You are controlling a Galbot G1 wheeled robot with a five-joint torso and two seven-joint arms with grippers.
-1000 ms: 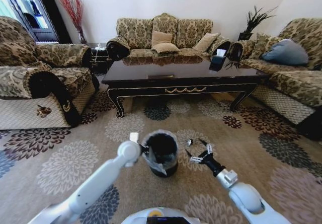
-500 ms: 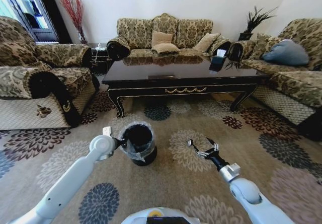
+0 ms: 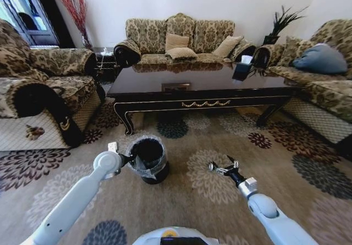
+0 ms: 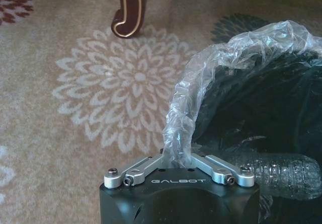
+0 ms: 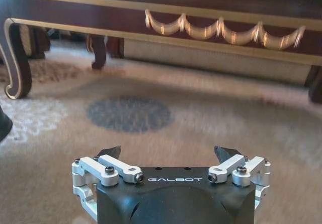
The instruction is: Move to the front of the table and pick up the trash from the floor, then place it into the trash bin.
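We hold the small round black trash bin with its clear plastic liner (image 3: pixel 147 158) by its rim with our left gripper (image 4: pixel 177 159), the fingers pinched shut on the folded liner and rim edge; the bin hangs beside that gripper, just above the beige floral carpet (image 3: pixel 220 146) and in front of the long dark glossy coffee table with carved legs and gold scroll trim (image 3: pixel 198 85); a ribbed clear plastic bottle (image 4: pixel 287 171) lies inside the bin, near the gripped edge. Our right gripper (image 3: pixel 223 169) hovers low over the carpet, well apart from the bin, jaws spread wide and holding nothing, pointing toward the table's front edge; we judge the bin lies to that gripper's left, so the left arm is plainly the nearer one.
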